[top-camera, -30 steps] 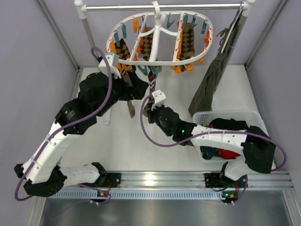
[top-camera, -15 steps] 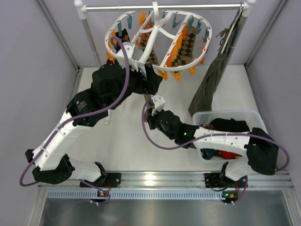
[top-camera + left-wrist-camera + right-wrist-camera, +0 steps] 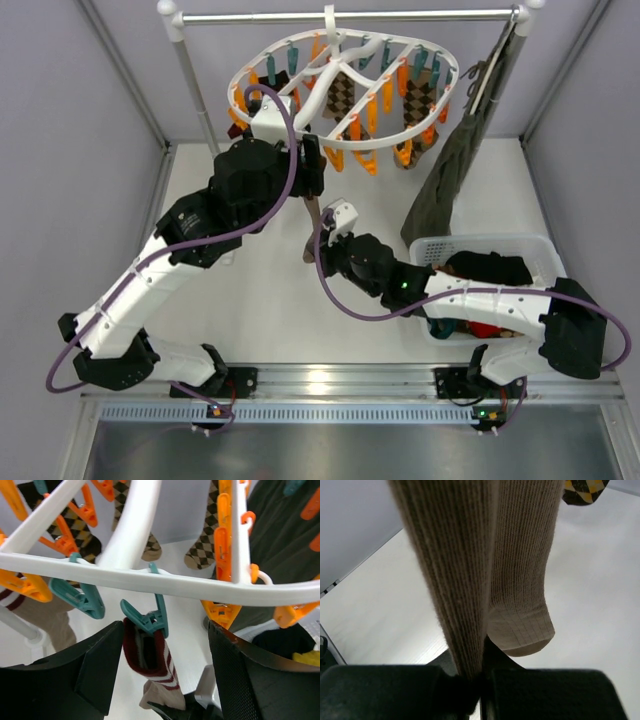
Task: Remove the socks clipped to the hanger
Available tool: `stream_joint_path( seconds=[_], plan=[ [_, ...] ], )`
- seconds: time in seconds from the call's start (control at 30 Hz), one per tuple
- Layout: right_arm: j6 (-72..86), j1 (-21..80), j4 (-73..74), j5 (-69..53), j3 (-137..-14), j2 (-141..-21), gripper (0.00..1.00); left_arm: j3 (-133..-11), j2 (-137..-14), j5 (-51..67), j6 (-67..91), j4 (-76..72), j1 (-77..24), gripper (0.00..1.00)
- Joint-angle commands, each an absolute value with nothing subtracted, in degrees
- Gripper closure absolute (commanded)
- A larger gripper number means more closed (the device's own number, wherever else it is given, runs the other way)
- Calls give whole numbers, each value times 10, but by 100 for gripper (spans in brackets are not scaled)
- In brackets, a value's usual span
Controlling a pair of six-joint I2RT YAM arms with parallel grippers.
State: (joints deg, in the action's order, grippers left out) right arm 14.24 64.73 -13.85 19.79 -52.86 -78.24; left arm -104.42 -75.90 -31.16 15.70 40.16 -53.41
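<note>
The white oval hanger (image 3: pixel 300 100) hangs from the rail and carries several orange and teal clips. Argyle socks (image 3: pixel 342 95) hang inside it and show in the left wrist view (image 3: pixel 205 547). A plain brown sock with a maroon striped cuff (image 3: pixel 150 655) hangs from a teal clip (image 3: pixel 147 617) on the near rim. My left gripper (image 3: pixel 165 670) is open, its jaws on either side of that cuff and clip; it shows in the top view (image 3: pixel 312 170). My right gripper (image 3: pixel 480 680) is shut on the lower part of the brown sock (image 3: pixel 465 580), below the hanger in the top view (image 3: pixel 320 243).
A white basket (image 3: pixel 545 243) of red, teal and dark clothes stands at the right, under my right arm. A long olive garment (image 3: pixel 450 170) hangs at the right of the metal rail (image 3: pixel 420 14). White posts (image 3: pixel 190 70) stand at both rail ends. Grey walls close both sides.
The hanger has turned a little. My left arm has risen and moved right, up to the hanger's near rim. My right gripper has kept its hold on the brown sock.
</note>
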Motion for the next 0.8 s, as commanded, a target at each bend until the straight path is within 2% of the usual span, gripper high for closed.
stream_joint_path(
  seconds=[0.0,0.17,0.43,0.63,0.7,0.77],
  plan=[
    [151,663,-133,190,-529,-773,100,-1029,-754,-378,140,348,-536,29],
    [150,670,-131,189,-533,-775,100,-1002,-755,-408,122,307,-536,36],
    [149,676,-132,187,-533,-771,100,-981,-766,-423,104,260,-530,38],
    [148,679,-127,191,-530,-773,100,-996,-787,-421,96,250,-519,45],
    [150,680,-128,193,-526,-770,100,-999,-790,-415,97,250,-514,48],
    [150,681,-128,195,-524,-767,100,-1004,-792,-411,98,250,-514,66]
  ],
)
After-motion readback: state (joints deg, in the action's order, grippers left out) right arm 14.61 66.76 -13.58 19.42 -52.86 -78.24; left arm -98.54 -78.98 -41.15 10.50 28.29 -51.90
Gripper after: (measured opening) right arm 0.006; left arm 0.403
